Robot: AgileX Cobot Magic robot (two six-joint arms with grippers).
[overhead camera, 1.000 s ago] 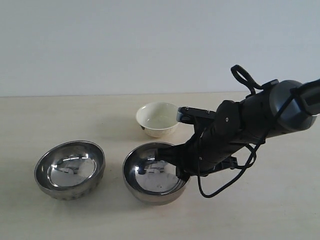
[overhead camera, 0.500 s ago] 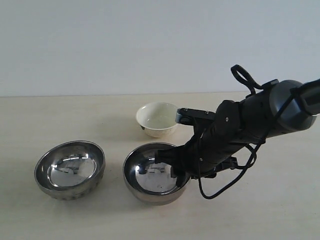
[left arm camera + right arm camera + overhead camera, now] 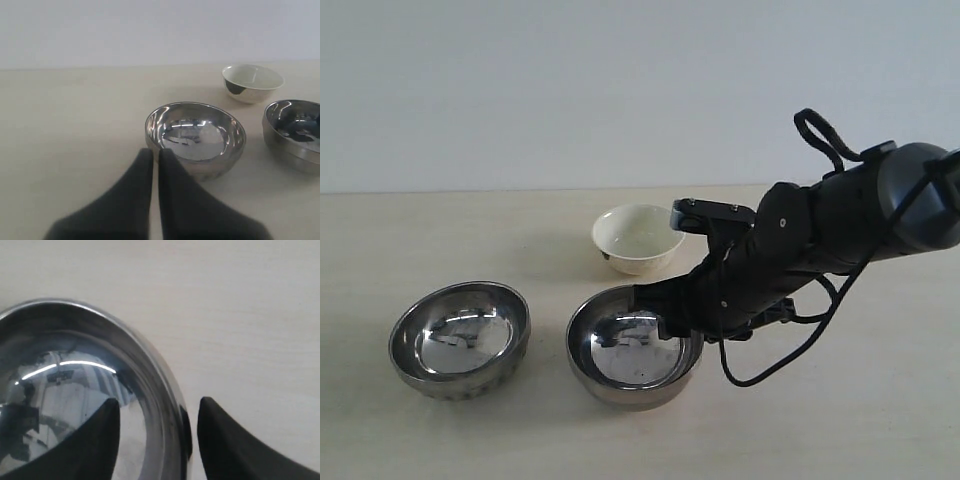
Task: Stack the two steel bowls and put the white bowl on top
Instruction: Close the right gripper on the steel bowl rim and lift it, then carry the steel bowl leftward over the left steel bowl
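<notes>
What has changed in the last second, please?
The right gripper opened and let go of the middle steel bowl; its fingers now straddle the rim, and the arm rose slightly. That bowl, the left steel bowl and the white bowl stayed put.

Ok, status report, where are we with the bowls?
Right gripper open, straddling plain steel bowl rim. Left gripper shut, empty. No stack yet; white bowl apart. Nothing in the way.

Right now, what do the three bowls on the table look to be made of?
The left bowl and middle bowl look like polished metal, likely steel: mirror reflections inside. The white bowl looks like glazed ceramic, possibly plastic: cream, glossy, opaque.
</notes>
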